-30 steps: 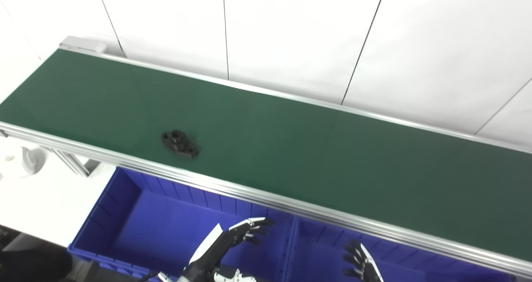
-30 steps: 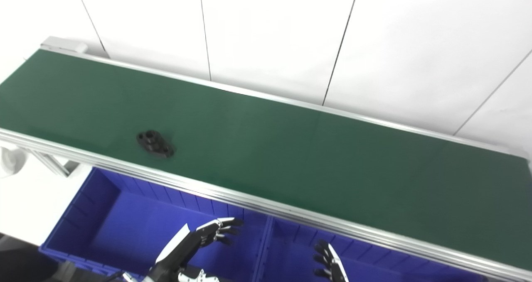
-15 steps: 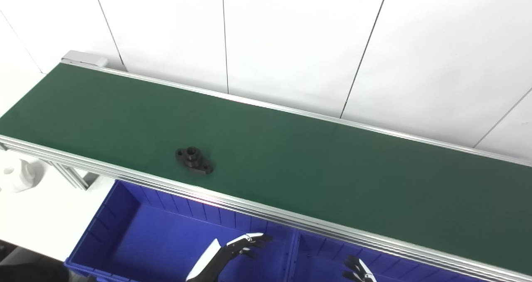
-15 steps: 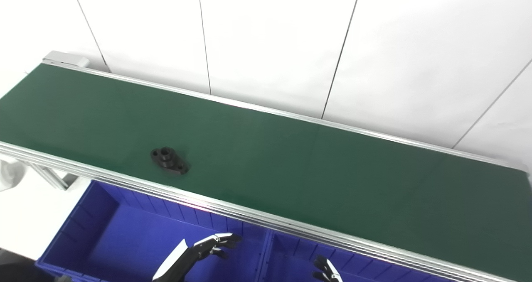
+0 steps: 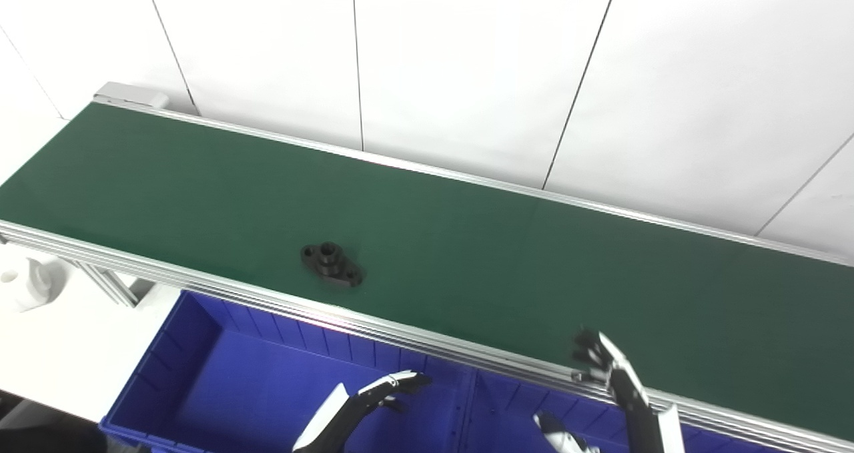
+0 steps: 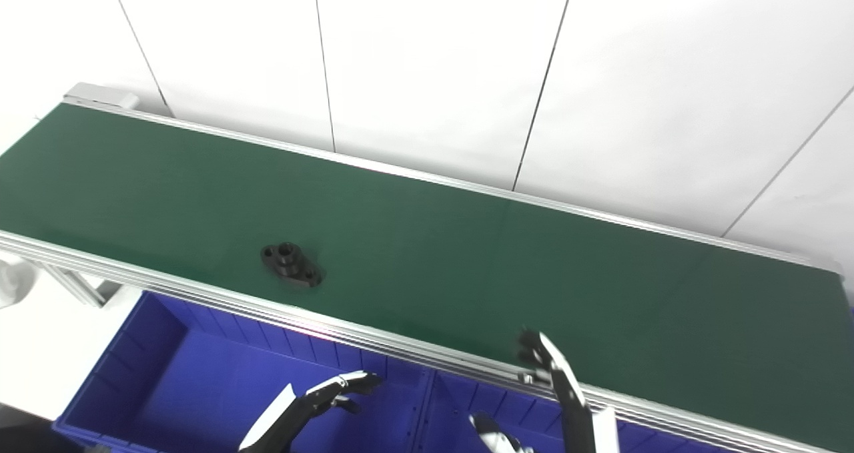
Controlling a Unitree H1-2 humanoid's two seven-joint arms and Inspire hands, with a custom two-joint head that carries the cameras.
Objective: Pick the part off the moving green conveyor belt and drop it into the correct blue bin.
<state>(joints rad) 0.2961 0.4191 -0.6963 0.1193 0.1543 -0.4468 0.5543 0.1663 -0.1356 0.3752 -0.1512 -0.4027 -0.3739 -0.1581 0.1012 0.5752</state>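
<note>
A black flanged part (image 5: 331,264) with a raised centre hub lies flat on the green conveyor belt (image 5: 467,253), close to the belt's near rail and left of middle. My left hand (image 5: 373,399) hovers open over the left blue bin (image 5: 220,373), below and a little right of the part, holding nothing. My right hand (image 5: 604,366) is raised at the belt's near rail, well right of the part, fingers spread and empty. In the right eye view the part (image 6: 291,264) and right hand (image 6: 544,363) stand likewise.
A second blue bin (image 5: 507,413) adjoins the first on the right, divided by a wall. An aluminium rail (image 5: 267,296) runs along the belt's near side. White wall panels rise behind. A white object (image 5: 23,283) sits at far left under the belt.
The part has travelled rightward along the belt. My right hand has risen from over the right bin up to the belt's near rail. The camera tilted up earlier.
</note>
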